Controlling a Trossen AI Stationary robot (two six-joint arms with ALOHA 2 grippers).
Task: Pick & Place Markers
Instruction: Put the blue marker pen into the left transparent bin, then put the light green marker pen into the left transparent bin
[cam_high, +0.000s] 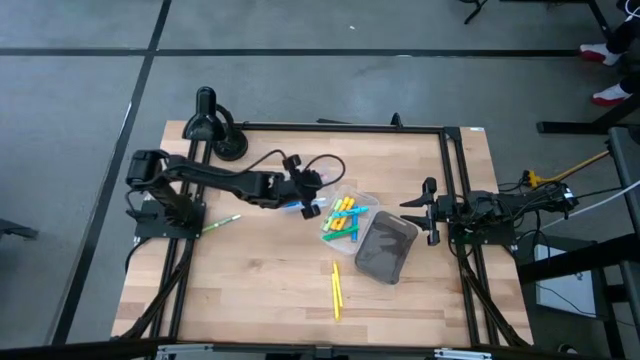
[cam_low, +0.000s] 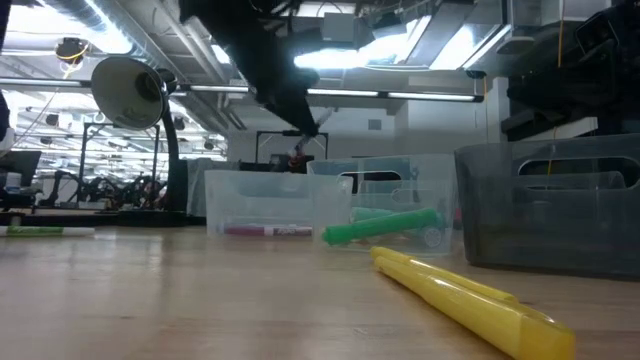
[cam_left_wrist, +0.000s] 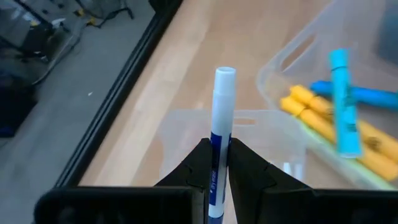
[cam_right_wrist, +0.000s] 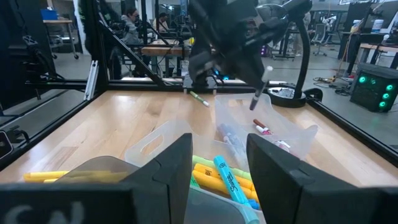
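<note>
— Blue-and-white marker (cam_left_wrist: 219, 149): where do we locate it?
— We find it pinched upright in the left claw (cam_left_wrist: 217, 163), above a clear tray (cam_left_wrist: 186, 134). Other markers (cam_high: 343, 220) lie in the neighbouring clear tray (cam_high: 362, 197); two yellow ones (cam_high: 336, 289) rest on the wooden table (cam_high: 260, 270).
— And the right claw (cam_right_wrist: 217, 165)?
— We see it spread, beside the grey bin (cam_high: 386, 247).

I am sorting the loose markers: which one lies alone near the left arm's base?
The green marker, alone beside the left arm's base; the yellow markers lie mid-table.
</note>
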